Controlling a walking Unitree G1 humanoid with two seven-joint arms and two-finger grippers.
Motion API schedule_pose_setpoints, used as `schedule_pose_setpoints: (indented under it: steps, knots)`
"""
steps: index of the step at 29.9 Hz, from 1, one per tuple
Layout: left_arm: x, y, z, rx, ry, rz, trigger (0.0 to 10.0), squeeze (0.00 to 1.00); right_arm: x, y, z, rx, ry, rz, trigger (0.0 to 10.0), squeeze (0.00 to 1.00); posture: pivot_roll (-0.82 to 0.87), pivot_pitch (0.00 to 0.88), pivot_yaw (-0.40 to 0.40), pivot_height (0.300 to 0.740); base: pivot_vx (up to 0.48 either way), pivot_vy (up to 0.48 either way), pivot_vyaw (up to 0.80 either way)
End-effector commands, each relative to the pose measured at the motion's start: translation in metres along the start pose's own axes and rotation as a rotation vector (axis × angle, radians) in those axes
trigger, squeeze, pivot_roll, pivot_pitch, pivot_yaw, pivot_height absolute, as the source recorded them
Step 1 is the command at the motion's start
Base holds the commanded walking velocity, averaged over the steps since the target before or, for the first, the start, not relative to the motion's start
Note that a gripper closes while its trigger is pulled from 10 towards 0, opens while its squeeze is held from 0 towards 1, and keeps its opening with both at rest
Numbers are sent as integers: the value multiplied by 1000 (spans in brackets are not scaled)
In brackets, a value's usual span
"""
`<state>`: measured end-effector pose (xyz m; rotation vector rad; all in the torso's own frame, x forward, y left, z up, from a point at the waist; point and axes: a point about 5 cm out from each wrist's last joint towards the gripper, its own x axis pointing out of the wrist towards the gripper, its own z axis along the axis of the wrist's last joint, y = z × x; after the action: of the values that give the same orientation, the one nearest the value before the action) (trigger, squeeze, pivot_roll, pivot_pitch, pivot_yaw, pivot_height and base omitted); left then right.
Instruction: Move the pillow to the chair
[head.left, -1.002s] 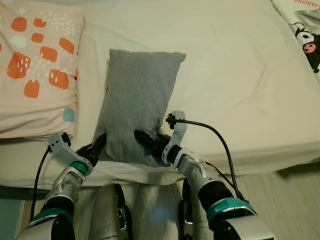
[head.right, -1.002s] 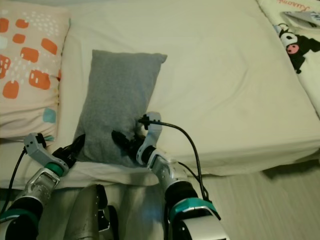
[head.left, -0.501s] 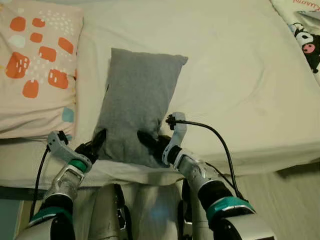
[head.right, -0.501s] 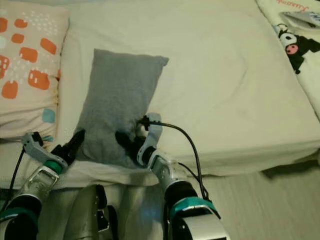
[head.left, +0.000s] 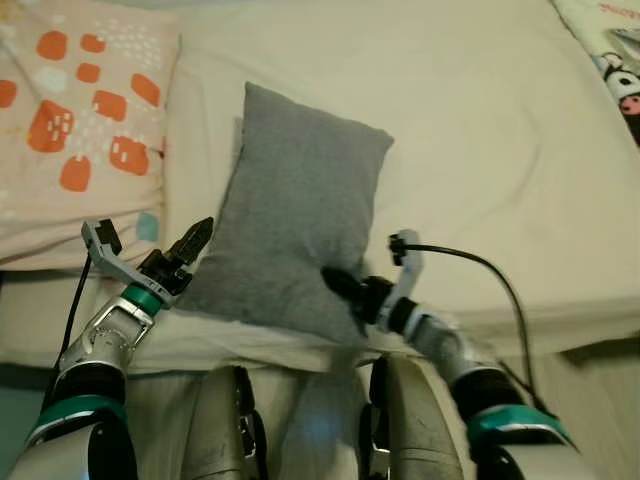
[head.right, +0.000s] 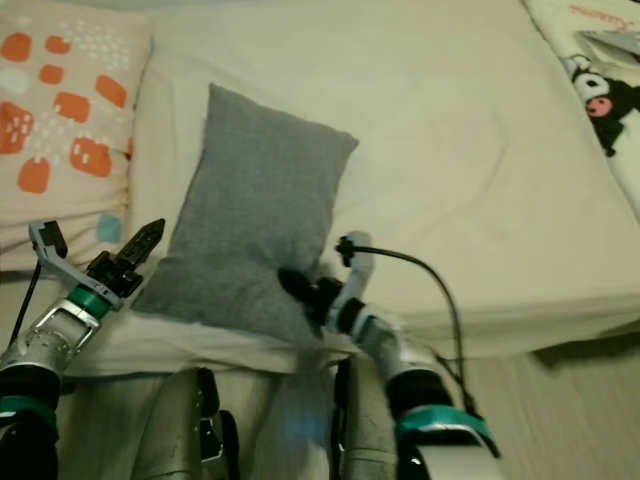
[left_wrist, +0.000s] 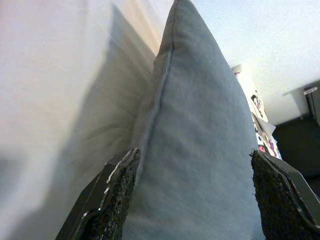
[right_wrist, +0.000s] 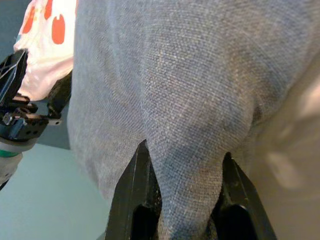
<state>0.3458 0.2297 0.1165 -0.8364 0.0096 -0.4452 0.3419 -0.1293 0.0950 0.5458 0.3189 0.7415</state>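
A grey pillow (head.left: 295, 225) lies slanted on the cream bed (head.left: 490, 150), its near end at the mattress edge. My right gripper (head.left: 345, 285) is shut on the pillow's near right corner; in the right wrist view the grey fabric (right_wrist: 170, 100) is pinched between the two fingers (right_wrist: 136, 200). My left gripper (head.left: 180, 250) is open beside the pillow's near left edge, its tips close to the fabric. In the left wrist view the pillow (left_wrist: 200, 150) stands between the spread fingers (left_wrist: 107, 192).
A cream pillow with orange patches (head.left: 80, 110) lies at the bed's left, close to the left arm. A cartoon-print blanket (head.left: 620, 70) sits at the far right. Wooden floor (head.left: 600, 370) shows at the lower right. My own legs (head.left: 230, 420) press against the bed's edge.
The view has shifted. The left gripper has risen from the pillow's near left corner to beside its left edge. The right gripper, still shut on the pillow, has moved right; the pillow has turned slightly.
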Motion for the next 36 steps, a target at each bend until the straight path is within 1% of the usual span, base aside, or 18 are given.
schedule_pose_setpoints:
  steps: [1, 3, 4, 5, 12, 13, 14, 15, 16, 17, 19, 20, 21, 23, 26, 28, 31, 36]
  knots:
    - [-9, 7, -17, -41, 69, 34, 10000, 0, -15, -5, -8, 10, 33, 28, 0, 0, 11, 241, 111, 600, 0, 0, 0]
    - [-12, 3, -26, -66, 128, 1, 10000, 0, -33, -10, 5, -14, 16, 56, 0, 0, 7, 214, 114, 600, 0, 0, 0]
    - [-12, 3, -26, -66, 128, 1, 10000, 0, -33, -10, 5, -14, 16, 56, 0, 0, 7, 214, 114, 600, 0, 0, 0]
    - [-14, 2, -30, -79, 146, -11, 10000, 0, -49, -17, 15, -13, -6, 50, 0, 0, 11, 223, 114, 600, 0, 0, 0]
    - [-15, 3, -29, -77, 149, -5, 10000, 0, -61, -27, 20, -5, -20, 5, 0, 0, 10, 221, 127, 600, 0, 0, 0]
    - [-14, 2, -28, -122, 125, -20, 10000, 0, -65, -31, 17, 4, -33, -27, 0, 0, 12, 198, 137, 600, 0, 0, 0]
    - [-14, 2, -28, -122, 125, -20, 10000, 0, -65, -31, 17, 4, -33, -27, 0, 0, 12, 198, 137, 600, 0, 0, 0]
    - [-12, 0, -31, -186, 105, -36, 10000, 616, -65, -34, 9, 25, -37, -58, 0, 0, 14, 234, 145, 600, 0, 0, 0]
    - [-13, 0, -38, -243, 104, -52, 10000, 1000, -63, -33, -4, 14, -1, -71, 0, 0, 18, 251, 157, 600, 0, 0, 0]
    - [-13, 0, -38, -243, 104, -52, 10000, 1000, -63, -33, -4, 14, -1, -71, 0, 0, 18, 251, 157, 600, 0, 0, 0]
    - [-19, -2, -54, -369, 128, -80, 10000, 1000, -56, -25, -20, 13, 30, -65, 0, 0, 8, 233, 164, 600, 0, 0, 0]
    - [-23, -1, -62, -437, 142, -74, 10000, 1000, -52, -23, -23, 34, 17, -75, 0, 0, 7, 257, 170, 600, 0, 0, 0]
    - [-23, -1, -62, -437, 142, -74, 10000, 1000, -52, -23, -23, 34, 17, -75, 0, 0, 7, 257, 170, 600, 0, 0, 0]
    - [-28, -2, -74, -521, 179, -72, 10000, 1000, -45, -17, -24, 47, 15, -65, 0, 0, 1, 260, 174, 600, 0, 0, 0]
    - [-30, -3, -83, -560, 221, -65, 10000, 1000, -36, -8, -23, 28, 27, -30, 0, 0, -29, 253, 180, 600, 0, 0, 0]
    - [-30, -3, -92, -571, 248, -36, 10000, 1000, -32, -4, -21, 27, 19, -15, 0, 0, -30, 261, 180, 600, 0, 0, 0]
    - [-30, 2, -112, -520, 310, 64, 10000, 1000, -22, 4, -18, 42, -5, 10, 0, 0, -52, 266, 183, 600, 0, 0, 0]
    - [-29, 10, -100, -441, 261, 115, 10000, 1000, -21, 13, -20, 42, -5, 42, 0, 0, -84, 281, 169, 600, 0, 0, 0]
